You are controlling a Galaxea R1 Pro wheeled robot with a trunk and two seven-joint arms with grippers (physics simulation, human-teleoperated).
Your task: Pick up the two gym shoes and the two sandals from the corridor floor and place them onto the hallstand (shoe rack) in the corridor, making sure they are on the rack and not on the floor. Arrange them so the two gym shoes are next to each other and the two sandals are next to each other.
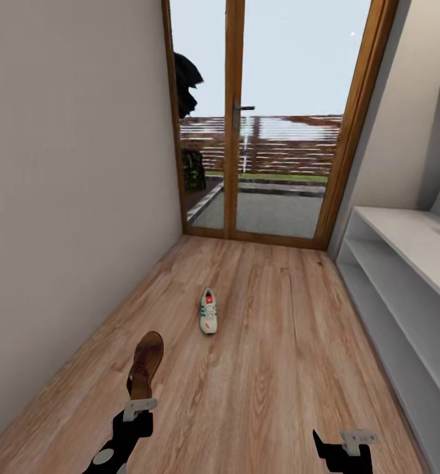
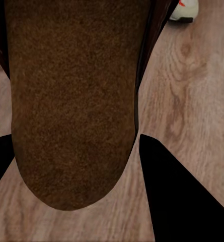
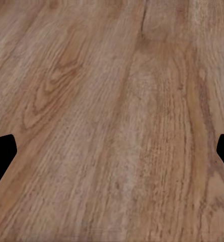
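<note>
Left tool (image 1: pixel 139 407) at the sandal's (image 1: pixel 145 363) heel end, fingers (image 2: pixel 179 196) either side of the footbed, apparently clamped on it; right tool (image 1: pixel 352 442) spread apart over bare floor (image 3: pixel 117 126), holding nothing. One gym shoe (image 1: pixel 208 311) lies on the floor beyond the sandal, well ahead of both tools; rack (image 1: pixel 404 240) off to the right tool's side. Step looks like the sandal carry: next, swing right, set it on the rack.

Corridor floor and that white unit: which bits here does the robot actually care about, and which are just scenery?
For the job:
- sandal, between the left gripper fingers
- gym shoe, lying on the corridor floor
- hallstand, at the right wall

Just scenery:
- glass door
- fence outside
- left wall
</note>
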